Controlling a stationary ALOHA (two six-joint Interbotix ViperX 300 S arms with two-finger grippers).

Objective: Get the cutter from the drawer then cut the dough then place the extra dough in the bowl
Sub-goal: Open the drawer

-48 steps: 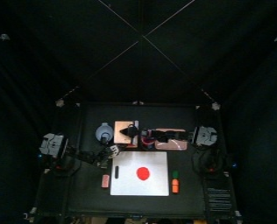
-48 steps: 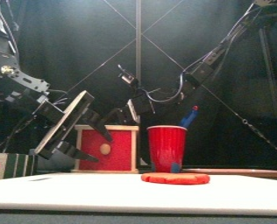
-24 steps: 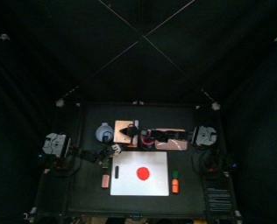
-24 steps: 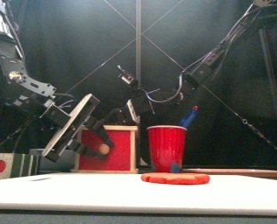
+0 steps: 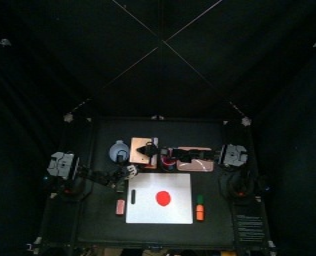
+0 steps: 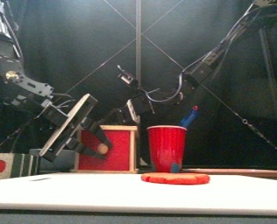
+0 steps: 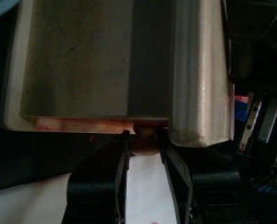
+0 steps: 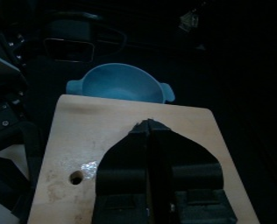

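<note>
"Where was the round metal cutter?"

"No view showed it. Going by the task, it was judged to be inside the pale wooden box (image 7: 82, 61), whose red drawer front (image 6: 115, 140) sat closed."

"What did the coming move turn on?"

"The drawer's small knob (image 6: 102, 149). The left tool (image 7: 145, 136) stood right before it, narrowly parted, with the knob at its tips. Whether it pinched the knob could not be told. The drawer faced the worktop's front, so the pull would likely run that way, along the box's length."

"And the other arm?"

"The right tool (image 8: 152, 129), closed on nothing, hung over the box's top, perhaps to steady it. Contact could not be told."

"The containers?"

"The blue-grey bowl (image 8: 120, 86), just beside the box on the left arm's side, was empty. The red cup (image 6: 166, 147) held a blue toy knife (image 6: 190, 115). The flat red dough disc (image 6: 175, 178) lay uncut on the white cutting board (image 5: 182, 213)."
</note>
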